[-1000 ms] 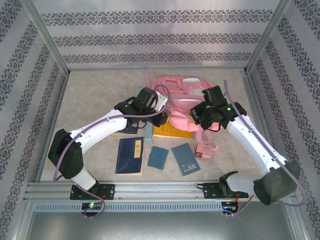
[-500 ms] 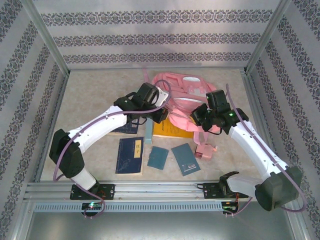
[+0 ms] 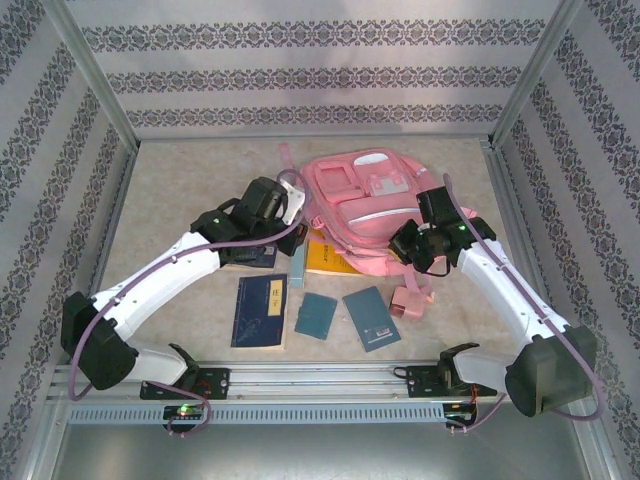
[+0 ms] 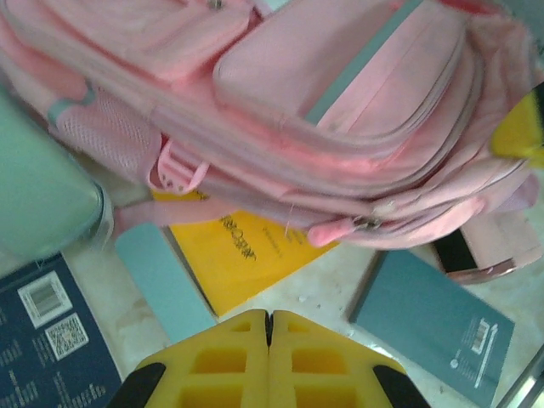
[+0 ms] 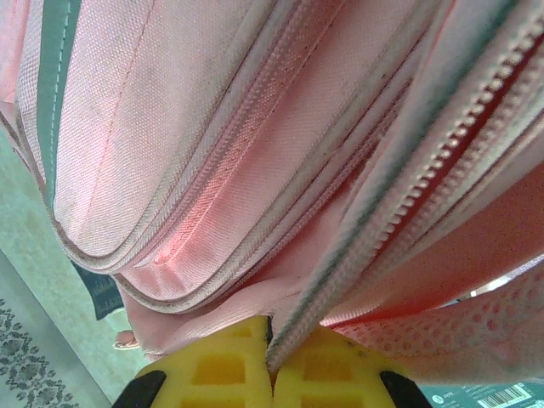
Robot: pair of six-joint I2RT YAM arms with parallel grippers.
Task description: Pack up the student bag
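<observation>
1. One student bag (image 3: 372,205) lies flat on the far middle of the stone-patterned table (image 3: 180,180), between the two grippers. It is of pink woven fabric, rounded in shape, with pale strips, several zip seams and a mesh side pocket (image 4: 106,136).
2. Its near edge covers a part of one yellow book (image 3: 335,260), which is thin and glossy.
3. Nearer the front lie flat rectangular things:
   - two dark blue books (image 3: 260,310);
   - two teal notebooks, the left notebook (image 3: 317,315) and the right notebook (image 3: 371,318);
   - one slim pale blue object (image 3: 297,265), just beside the yellow book;
   - one small pink pouch (image 3: 410,300), near the bag's strap.
4. The left gripper (image 4: 268,316) has yellow ribbed pads pressed together, with nothing between them. It is above the yellow book, near the bag's edge.
5. The right gripper (image 5: 272,348) has its pads closed on a zip edge of the student bag.
6. What is inside the bag, I cannot tell.
</observation>
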